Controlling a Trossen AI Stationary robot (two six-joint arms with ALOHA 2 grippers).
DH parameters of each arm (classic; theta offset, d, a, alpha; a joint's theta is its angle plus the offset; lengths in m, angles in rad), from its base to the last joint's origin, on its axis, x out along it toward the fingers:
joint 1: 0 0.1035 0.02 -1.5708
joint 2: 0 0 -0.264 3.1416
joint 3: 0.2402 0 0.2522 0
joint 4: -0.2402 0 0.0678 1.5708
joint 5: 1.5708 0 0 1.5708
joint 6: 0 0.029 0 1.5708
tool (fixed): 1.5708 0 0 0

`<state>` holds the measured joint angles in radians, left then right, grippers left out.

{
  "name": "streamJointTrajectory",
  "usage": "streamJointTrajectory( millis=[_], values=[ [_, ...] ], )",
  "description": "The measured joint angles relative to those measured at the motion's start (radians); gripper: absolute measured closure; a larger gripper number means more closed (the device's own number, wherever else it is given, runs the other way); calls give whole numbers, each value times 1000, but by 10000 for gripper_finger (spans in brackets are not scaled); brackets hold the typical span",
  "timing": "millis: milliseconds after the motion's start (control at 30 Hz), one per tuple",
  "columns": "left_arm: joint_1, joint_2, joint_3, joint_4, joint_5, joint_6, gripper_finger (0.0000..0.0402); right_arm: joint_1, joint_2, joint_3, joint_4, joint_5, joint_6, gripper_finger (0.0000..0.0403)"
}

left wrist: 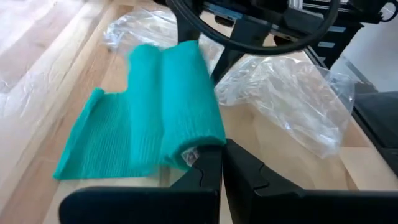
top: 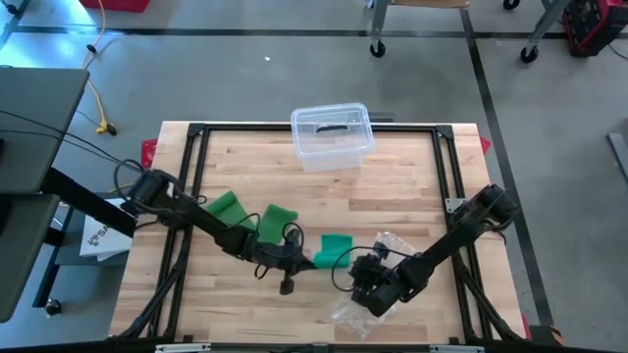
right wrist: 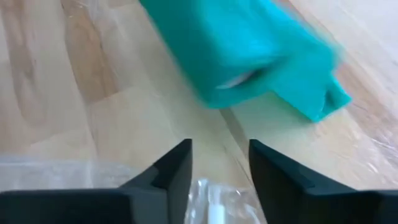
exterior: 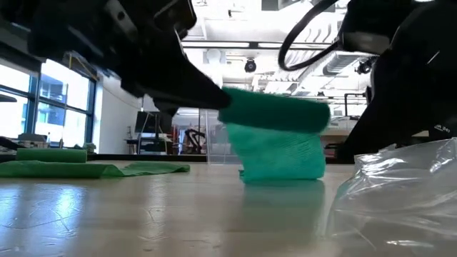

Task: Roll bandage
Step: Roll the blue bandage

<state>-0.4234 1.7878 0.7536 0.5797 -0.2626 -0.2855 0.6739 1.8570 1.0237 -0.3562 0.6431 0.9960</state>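
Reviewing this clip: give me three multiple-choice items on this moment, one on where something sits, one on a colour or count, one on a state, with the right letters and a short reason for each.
1. Where does the clear lidded box sit?
A. at the table's far edge
B. between the grippers
C. on the floor

2. How many loose green bandage strips lie beside the left arm, apart from the green bandage roll?
A. none
B. two
C. five

3. How is the left gripper?
A. wide open, clear of the roll
B. shut on the roll's end
C. out of sight

Answers: 1 A, the high view shows it at the far edge. 2 B, two strips show there. 3 B, its fingers meet at the roll's end in the left wrist view.
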Motion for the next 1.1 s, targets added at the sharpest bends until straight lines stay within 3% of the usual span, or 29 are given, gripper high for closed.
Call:
streamJointTrajectory(
  millis=[133, 467, 900, 1100],
  values=[
    [-1, -45, 0, -45, 2, 14, 401, 0, -56, 0, -85, -4, 49, 228],
    [-1, -60, -3, -132, 7, -36, 401, 47, -125, 0, -149, 57, 51, 240],
    [11, -60, -3, -134, -22, -47, 399, 96, -124, -2, 10, 64, -59, 254],
    [11, -60, -3, -130, 26, -37, 359, 96, -123, -2, 35, -2, -67, 254]
  ],
)
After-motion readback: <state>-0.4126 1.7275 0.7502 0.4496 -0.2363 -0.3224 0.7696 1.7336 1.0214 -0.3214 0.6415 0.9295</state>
